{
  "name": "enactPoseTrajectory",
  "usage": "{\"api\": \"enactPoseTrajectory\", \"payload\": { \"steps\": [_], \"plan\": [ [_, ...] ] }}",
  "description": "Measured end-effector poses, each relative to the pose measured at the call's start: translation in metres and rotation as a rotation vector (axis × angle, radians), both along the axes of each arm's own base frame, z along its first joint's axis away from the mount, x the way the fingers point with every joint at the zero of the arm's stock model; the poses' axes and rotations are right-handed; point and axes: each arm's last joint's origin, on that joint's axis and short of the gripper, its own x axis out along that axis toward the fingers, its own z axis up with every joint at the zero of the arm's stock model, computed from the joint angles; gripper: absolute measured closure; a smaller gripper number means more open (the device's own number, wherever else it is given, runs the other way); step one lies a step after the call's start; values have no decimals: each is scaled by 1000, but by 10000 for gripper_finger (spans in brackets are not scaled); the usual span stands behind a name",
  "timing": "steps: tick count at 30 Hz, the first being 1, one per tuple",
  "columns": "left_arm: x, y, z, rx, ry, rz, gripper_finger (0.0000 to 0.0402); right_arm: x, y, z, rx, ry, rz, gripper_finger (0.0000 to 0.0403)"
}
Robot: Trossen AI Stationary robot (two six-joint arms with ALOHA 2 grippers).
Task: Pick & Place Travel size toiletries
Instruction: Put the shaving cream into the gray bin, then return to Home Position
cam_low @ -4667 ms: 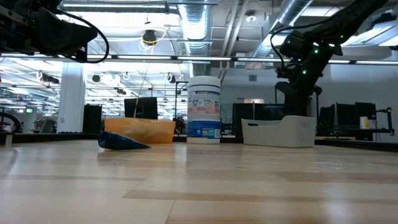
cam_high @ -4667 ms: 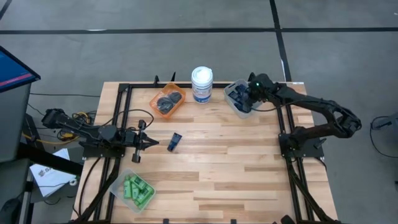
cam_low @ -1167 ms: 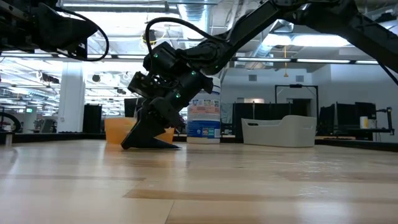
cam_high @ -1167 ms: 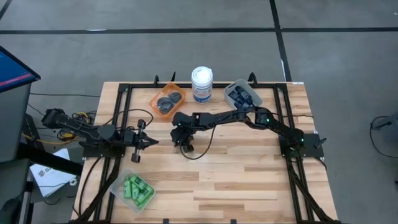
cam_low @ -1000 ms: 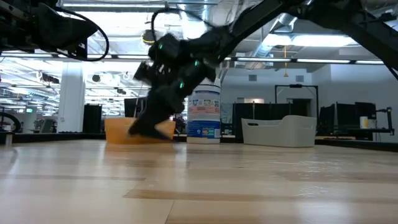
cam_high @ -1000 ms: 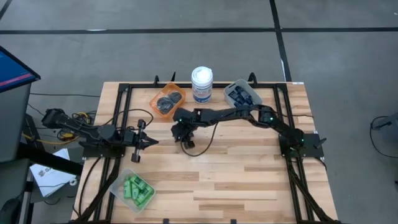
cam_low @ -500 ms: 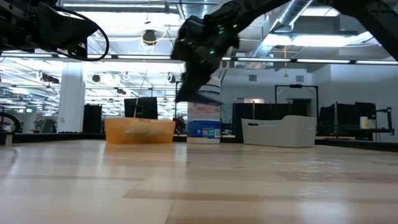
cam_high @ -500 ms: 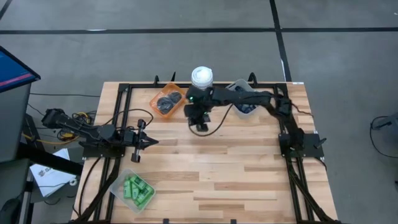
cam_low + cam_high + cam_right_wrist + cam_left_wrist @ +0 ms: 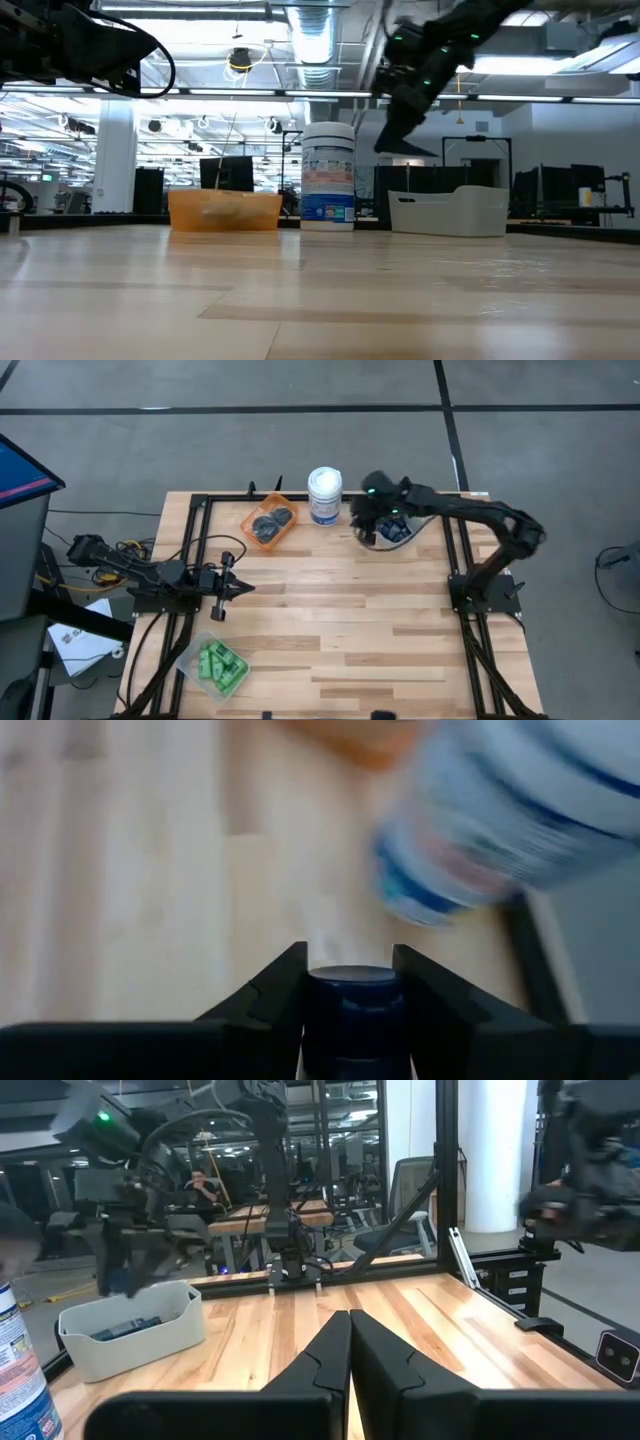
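My right gripper [image 9: 368,523] hangs in the air beside the left rim of the grey bin [image 9: 400,532] at the far right, shut on a dark navy tube [image 9: 350,1005]. The low view shows that gripper [image 9: 402,140] well above the bin [image 9: 448,212]. More navy tubes [image 9: 390,532] lie in the bin. Dark grey pots [image 9: 268,523] sit in the orange bin [image 9: 252,532]. Green bottles [image 9: 220,664] lie in the clear bin [image 9: 190,660] at the near left. My left gripper [image 9: 242,588] waits shut at the left, level above the table. My right gripper pinches the navy tube between its two fingers [image 9: 283,982]; the tube's round dark cap end [image 9: 350,982] shows between them. The fingers slant downward from above. The tube is lifted clear of the table and of the bin.
A white tub with a blue label [image 9: 324,495] stands between the orange and grey bins, close to my right gripper. A black frame [image 9: 195,530] runs along the table's left, right and far sides. The wooden middle [image 9: 340,620] is bare.
My right gripper has risen from the table's middle with the navy tube and swung toward the far right edge, past the white tub, to the grey bin's left rim, rolling as it went. The tube has gone from the table into the air.
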Motion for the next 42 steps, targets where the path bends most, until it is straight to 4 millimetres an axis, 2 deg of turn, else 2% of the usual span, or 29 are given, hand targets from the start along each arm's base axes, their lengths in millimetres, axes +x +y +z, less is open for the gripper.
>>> {"api": "enactPoseTrajectory", "payload": {
  "steps": [5,10,14,19,26,36,39,42],
  "plan": [
    [0,0,0,0,0,0,401,-40,-22,-4,-79,-147,-244,285],
    [0,0,0,0,0,0,401,-61,-41,-24,-76,-213,-480,266],
    [0,0,0,0,-1,1,401,-63,-50,-45,-61,-161,-619,268],
    [0,0,0,-1,-5,0,401,-58,-57,-62,-53,-115,-660,284],
    [0,0,1,-2,-8,0,401,-61,-54,-80,-6,-14,-684,239],
    [0,0,1,-4,-13,0,401,-65,-49,-79,3,56,-687,186],
    [0,0,1,-4,-13,0,401,-66,-42,-68,-4,37,-674,177],
    [0,0,1,-4,-14,0,401,-69,-31,-47,-22,-9,-653,177]
  ]
}}
